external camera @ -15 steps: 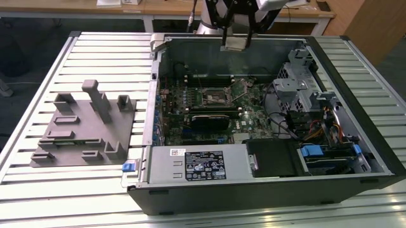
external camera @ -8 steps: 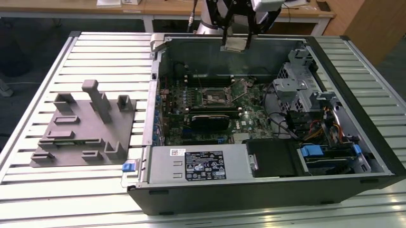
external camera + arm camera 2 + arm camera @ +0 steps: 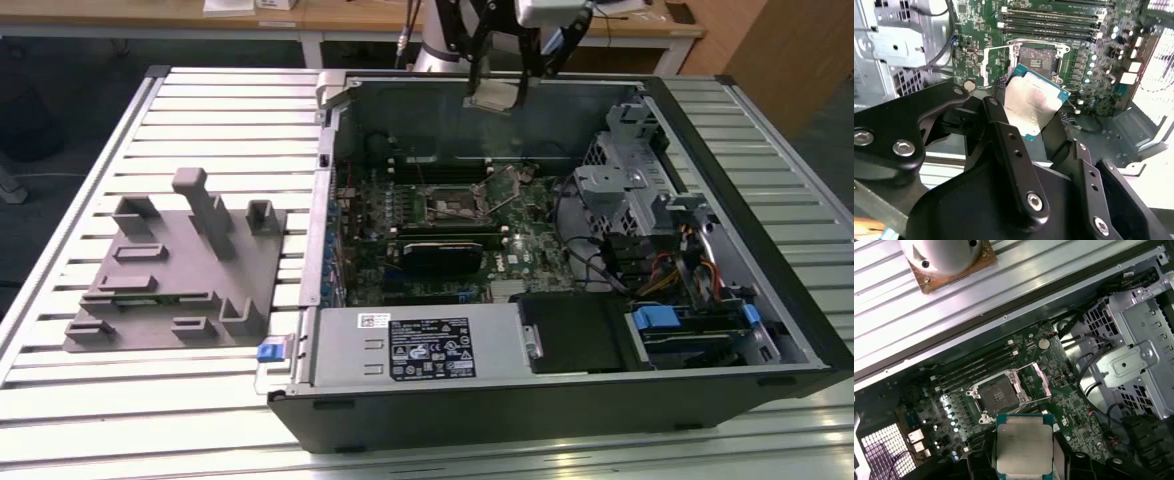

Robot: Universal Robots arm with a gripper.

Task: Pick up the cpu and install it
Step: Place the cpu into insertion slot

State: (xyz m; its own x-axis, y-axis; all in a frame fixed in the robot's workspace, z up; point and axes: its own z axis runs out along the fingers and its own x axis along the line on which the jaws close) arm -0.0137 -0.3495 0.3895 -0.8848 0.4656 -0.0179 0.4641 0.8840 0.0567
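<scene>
The tool [image 3: 497, 80] is clamped on the cpu [image 3: 490, 97], black fingers [image 3: 1004, 125] pinching it by two opposite edges. It hangs in the air over the far end of the open pc case [image 3: 534, 420], well above the motherboard [image 3: 534, 240] and not touching anything else. Both wrist views show its pale silver top w/ a green rim round it. In the first wrist view the cpu [image 3: 1024, 447] sits just beside the socket [image 3: 999, 395], not over it. The socket is uncovered, w/ its metal hold-down frame [image 3: 1033, 382] flipped up to one side and the memory slots [image 3: 979, 365] running along the other side.

The case lies on its side on the slatted metal worktop [image 3: 134, 400], side panel off. Inside, a silver power supply [image 3: 414, 345] is nearest the camera and a drive cage [image 3: 627, 170] is at the exterior view's right. A grey fixture [image 3: 180, 265] w/ upright tabs sits on the worktop at the exterior view's left, well apart from the tool.
</scene>
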